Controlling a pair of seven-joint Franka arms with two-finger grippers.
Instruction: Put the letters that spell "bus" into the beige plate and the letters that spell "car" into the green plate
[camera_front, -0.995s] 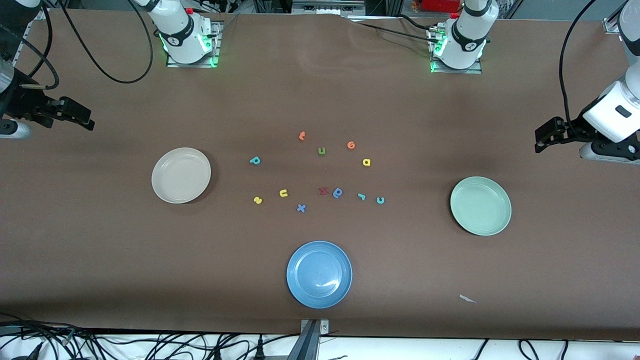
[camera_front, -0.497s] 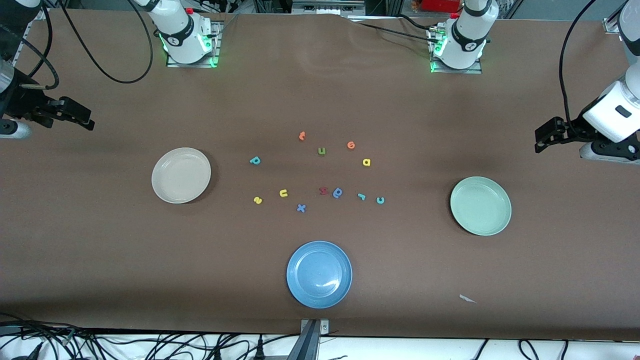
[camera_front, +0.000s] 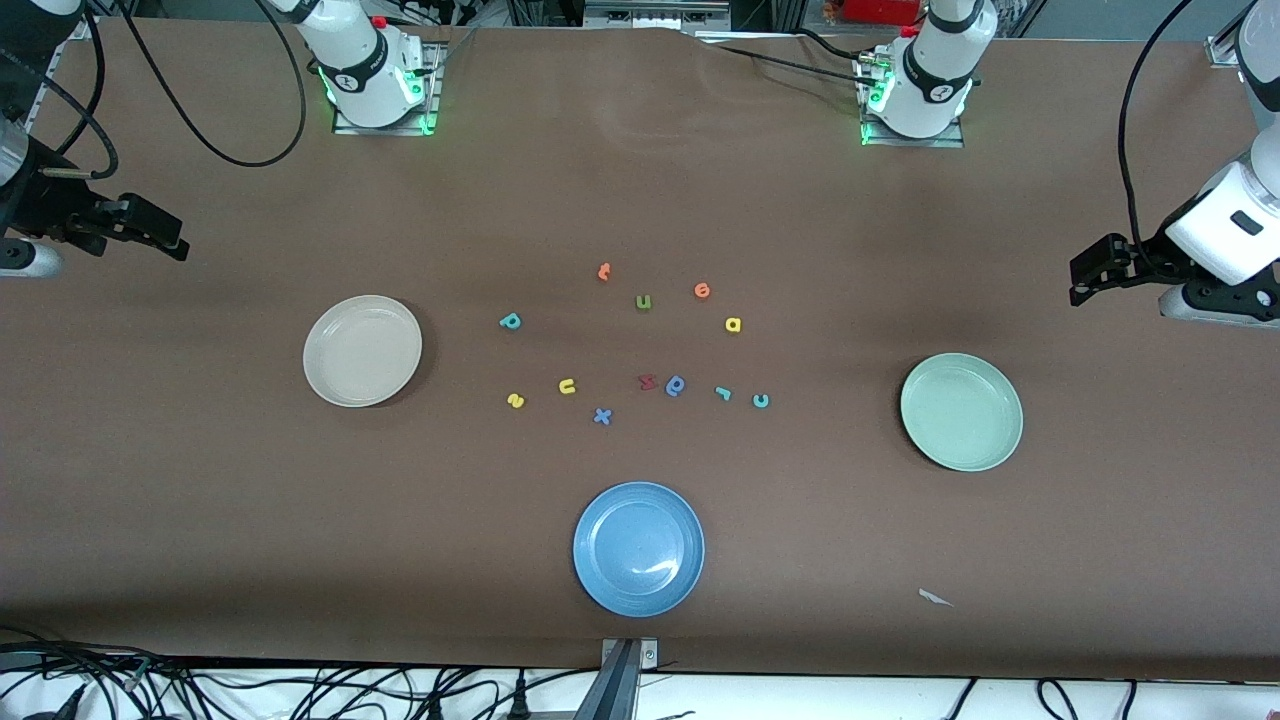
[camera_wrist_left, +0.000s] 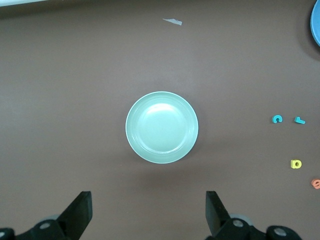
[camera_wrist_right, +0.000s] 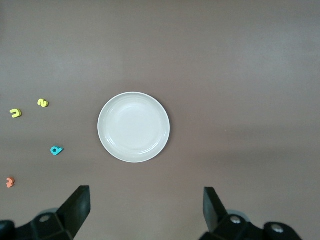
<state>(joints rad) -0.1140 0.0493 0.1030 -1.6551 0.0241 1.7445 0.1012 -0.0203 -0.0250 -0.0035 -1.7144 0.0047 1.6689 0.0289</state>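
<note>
Flanking the letters, beige plate (camera_front: 362, 350) and green plate (camera_front: 961, 411) sit under wide-open end effectors (camera_wrist_right: 145, 210) (camera_wrist_left: 148, 212).

**Where your three cameras sit**

Your front camera hangs high across the table (camera_front: 200, 520), facing the two arm bases and looking down on the whole surface. Your left wrist camera looks straight down from well above the green plate (camera_wrist_left: 162, 127), with its own open gripper (camera_wrist_left: 148, 220) at the frame edge. Your right wrist camera does the same over the beige plate (camera_wrist_right: 133, 127), gripper (camera_wrist_right: 146, 219) spread wide. Each wrist view shares its plate and a few nearby letters with the front view; the two wrist views share nothing you can make out.
</note>
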